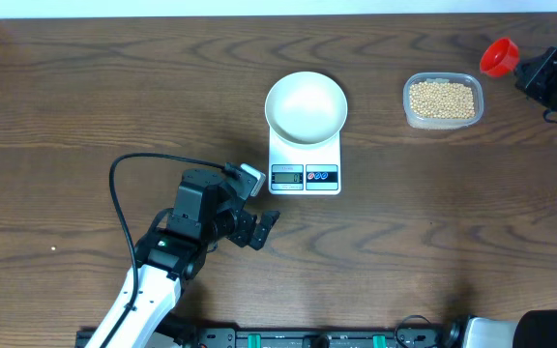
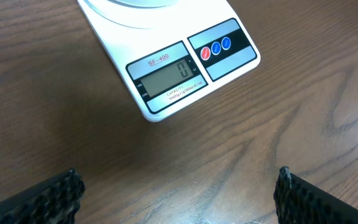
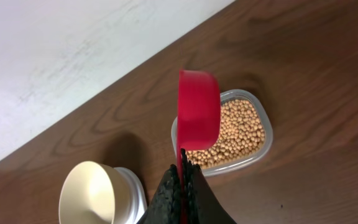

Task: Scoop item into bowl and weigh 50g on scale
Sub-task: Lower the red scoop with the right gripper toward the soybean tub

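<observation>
Right fingers (image 3: 169,193): closed on the handle of a red scoop (image 3: 197,109), cup pointing away from the wrist. From overhead the scoop sits at the far right of the worktop (image 1: 114,97), just right of the tub and raised off it; no beans show in the cup.

Left fingers (image 2: 48,196): spread wide, holding nothing, near the front left corner of the scale, not touching it.

Scale (image 1: 305,164): white, centre of the worktop, display and buttons on its near edge. The left wrist view reads the display as 0.

Bowl (image 1: 306,104): white, seated on the far part of the scale platform, empty.

Beans (image 1: 443,99): tan, all lying in a clear plastic tub (image 1: 406,101) to the right of the scale and apart from it. None in the bowl, none loose on the worktop.

Step in hand, as judged: approach to the first scoop. Tool is in grip, weighing not begun.

Next move calls for:
- bringing the scoop down and left into the tub, rim leading, so beans roll in;
- levelling it before the lift;
- carrying it left over the bowl and tipping gently, in small amounts, towards 50 on the display.
</observation>
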Robot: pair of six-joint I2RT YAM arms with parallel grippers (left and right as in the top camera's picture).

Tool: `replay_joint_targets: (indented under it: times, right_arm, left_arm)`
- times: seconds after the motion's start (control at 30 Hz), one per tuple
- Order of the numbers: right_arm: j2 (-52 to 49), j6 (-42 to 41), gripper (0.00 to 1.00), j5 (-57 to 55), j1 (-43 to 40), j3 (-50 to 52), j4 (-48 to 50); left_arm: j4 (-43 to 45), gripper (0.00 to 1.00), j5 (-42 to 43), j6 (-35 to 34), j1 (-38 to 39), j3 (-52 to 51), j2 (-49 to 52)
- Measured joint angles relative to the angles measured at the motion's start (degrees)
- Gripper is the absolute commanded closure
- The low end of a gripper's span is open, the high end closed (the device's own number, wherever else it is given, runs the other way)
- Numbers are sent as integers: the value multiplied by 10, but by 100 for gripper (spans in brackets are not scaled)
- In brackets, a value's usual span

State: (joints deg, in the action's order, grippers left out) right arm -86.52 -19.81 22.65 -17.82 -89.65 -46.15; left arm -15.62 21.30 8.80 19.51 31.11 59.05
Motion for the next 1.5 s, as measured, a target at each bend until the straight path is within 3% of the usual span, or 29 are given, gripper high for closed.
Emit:
replay_joint_targets:
  times: [0.63,1.0,1.5]
  right_arm:
    - [0,48,99,11,0,0,-23]
    - [0,-55,99,13,0,0,28]
    - [0,-90,99,2,0,0,31]
  left_arm:
    - [0,0,0,0,0,0,0]
    - [0,0,0,0,0,0,0]
    - [0,0,0,0,0,0,0]
